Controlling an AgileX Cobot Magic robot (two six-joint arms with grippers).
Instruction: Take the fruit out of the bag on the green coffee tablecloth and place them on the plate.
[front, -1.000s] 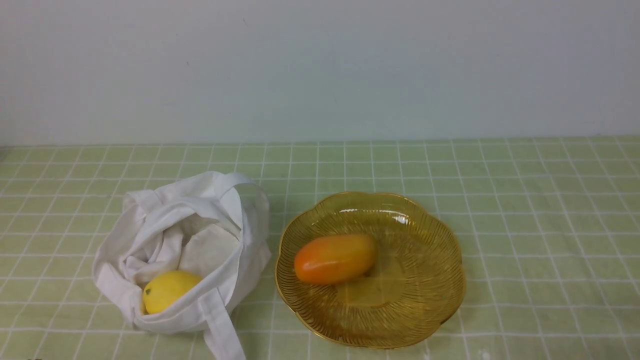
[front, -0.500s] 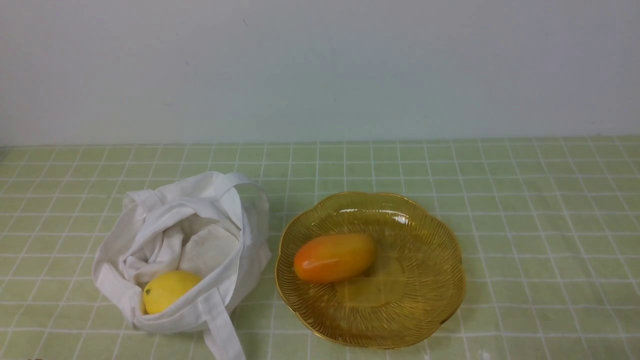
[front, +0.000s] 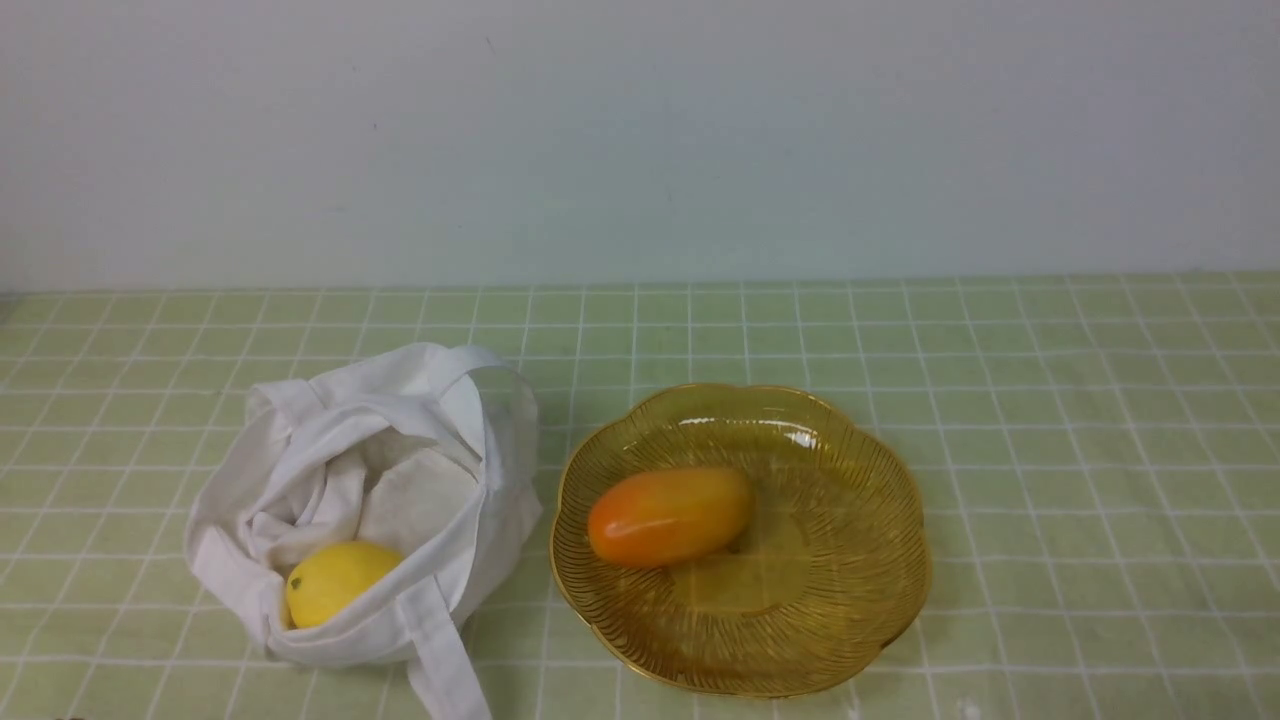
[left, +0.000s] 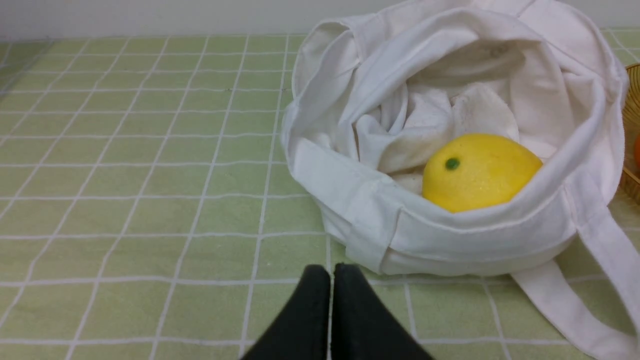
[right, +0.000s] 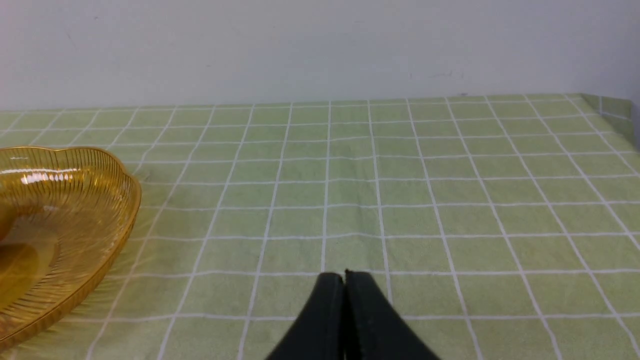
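Observation:
The white cloth bag (front: 420, 420) sits on the green checked tablecloth (front: 1050, 420) at the left, mouth open. The yellow lemon (front: 335, 580) lies inside it at the near side; it also shows in the left wrist view (left: 480, 172) inside the bag (left: 450, 240). The orange mango-like fruit (front: 668, 517) lies on the amber plate (front: 860, 470) to the bag's right. My left gripper (left: 332, 272) is shut and empty, just short of the bag's near wall. My right gripper (right: 344, 277) is shut and empty over bare cloth, to the right of the plate (right: 100, 200). Neither gripper shows in the front view.
A pale wall (front: 640, 140) runs along the far edge of the tablecloth. One bag strap (front: 440, 650) trails toward the near edge. The cloth's right edge shows in the right wrist view (right: 615, 107).

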